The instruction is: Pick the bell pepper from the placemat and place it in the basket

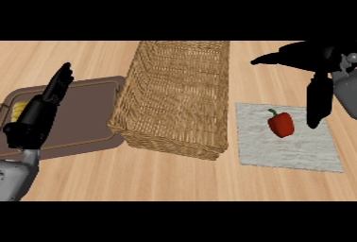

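A red bell pepper point(281, 124) with a green stem lies on the grey placemat point(293, 151) at the right. My right hand point(317, 61) hovers above and to the right of it, open, with the thumb pointing down just right of the pepper and the fingers stretched left. A tall woven wicker basket point(178, 94) stands in the middle of the counter, left of the placemat. My left hand point(42, 111) rests open at the left edge, fingers up.
A brown cutting board point(90, 113) lies left of the basket, partly under my left hand, with a yellow object point(19, 111) at its left end. Bare wooden counter point(140, 175) runs along the front.
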Motion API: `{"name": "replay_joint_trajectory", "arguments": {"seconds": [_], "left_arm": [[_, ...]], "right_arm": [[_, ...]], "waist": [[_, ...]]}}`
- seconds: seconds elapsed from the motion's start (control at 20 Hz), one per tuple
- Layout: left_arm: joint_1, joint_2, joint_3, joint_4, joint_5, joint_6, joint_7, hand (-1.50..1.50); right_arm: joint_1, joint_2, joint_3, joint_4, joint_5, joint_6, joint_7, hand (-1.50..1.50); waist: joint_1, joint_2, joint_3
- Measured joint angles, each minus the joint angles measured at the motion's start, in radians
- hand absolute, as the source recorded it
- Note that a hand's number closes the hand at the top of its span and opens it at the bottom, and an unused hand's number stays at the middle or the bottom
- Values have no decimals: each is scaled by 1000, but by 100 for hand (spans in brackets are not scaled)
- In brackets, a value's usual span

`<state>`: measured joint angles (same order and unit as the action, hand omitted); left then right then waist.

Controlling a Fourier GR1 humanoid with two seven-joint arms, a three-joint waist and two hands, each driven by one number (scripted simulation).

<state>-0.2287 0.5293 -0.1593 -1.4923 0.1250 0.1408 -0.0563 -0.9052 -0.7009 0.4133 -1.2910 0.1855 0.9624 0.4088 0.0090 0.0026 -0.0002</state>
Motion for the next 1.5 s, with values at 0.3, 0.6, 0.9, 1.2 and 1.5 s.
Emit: {"name": "replay_joint_trajectory", "arguments": {"seconds": [0.3,0.6,0.9,1.2,1.5], "left_arm": [[11,-24,8,-31,-31,-6,23,0],[0,-44,34,-30,-52,-29,37,0],[2,-69,60,-17,-77,-57,25,0],[26,-95,84,-32,-104,-78,22,0],[11,-115,116,-26,-125,-100,33,0]], "right_arm": [[62,30,48,41,148,-16,-92,-150],[113,35,86,106,298,-56,-213,-150],[149,63,84,189,428,-138,-323,-150],[176,88,53,238,521,-192,-406,-150],[215,139,30,273,613,-272,-456,-150]], "waist": [[2,0,0],[0,0,1],[-1,0,0],[-2,-1,0],[-3,-2,0]]}}
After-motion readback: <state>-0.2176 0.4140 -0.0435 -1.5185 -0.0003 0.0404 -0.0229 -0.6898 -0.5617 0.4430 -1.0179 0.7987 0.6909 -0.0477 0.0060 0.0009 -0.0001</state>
